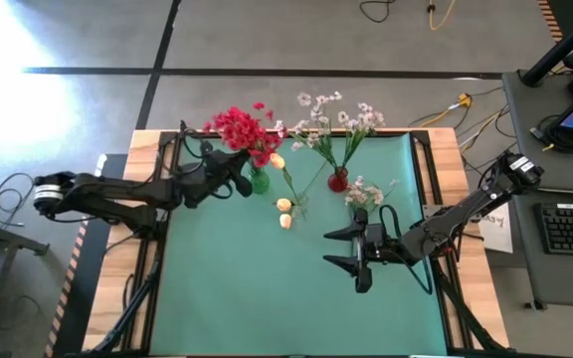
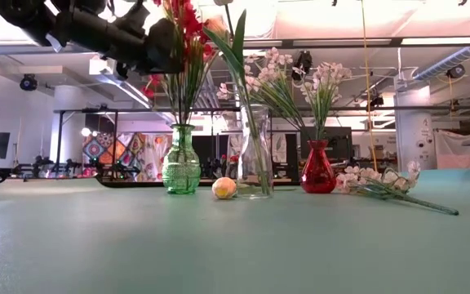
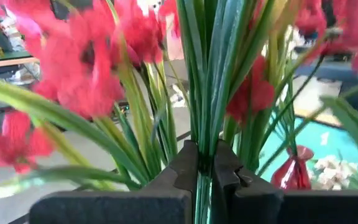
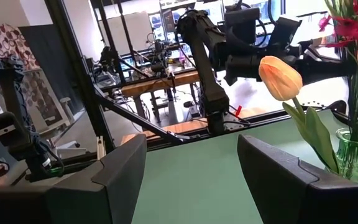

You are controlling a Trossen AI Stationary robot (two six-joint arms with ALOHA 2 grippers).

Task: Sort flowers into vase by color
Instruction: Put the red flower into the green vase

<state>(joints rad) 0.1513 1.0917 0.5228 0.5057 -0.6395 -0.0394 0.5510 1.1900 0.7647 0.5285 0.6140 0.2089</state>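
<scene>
Red blossoms [image 1: 242, 129] on green stems stand in a green glass vase [image 2: 181, 167]. My left gripper [image 1: 239, 179] is above that vase, shut on the stems [image 3: 204, 155]. A red vase [image 2: 317, 169] holds white sprays [image 1: 331, 119]. A clear vase [image 2: 255, 159] holds a cream-yellow bud [image 4: 280, 78] on a leafy stem. A cream bud [image 2: 223, 189] lies on the mat beside the clear vase. A white spray [image 2: 382, 184] lies flat on the mat at the right. My right gripper [image 1: 341, 249] is open and empty, high over the mat in front of the vases. My left gripper pinches a bunch of several green stems [image 3: 202, 177] of the red flowers between its two fingers [image 3: 182, 168], below the blossoms. The fingers come about level from the table's left and lie across the stems. The stems stand upright and run down into the green vase [image 1: 259, 182].
The three vases stand in a row near the far edge of the green mat [image 1: 267, 298]. One cream bud lies just in front of them. The near half of the mat shows bare. Cables and a desk with a keyboard [image 1: 570, 227] lie beyond the table's right edge.
</scene>
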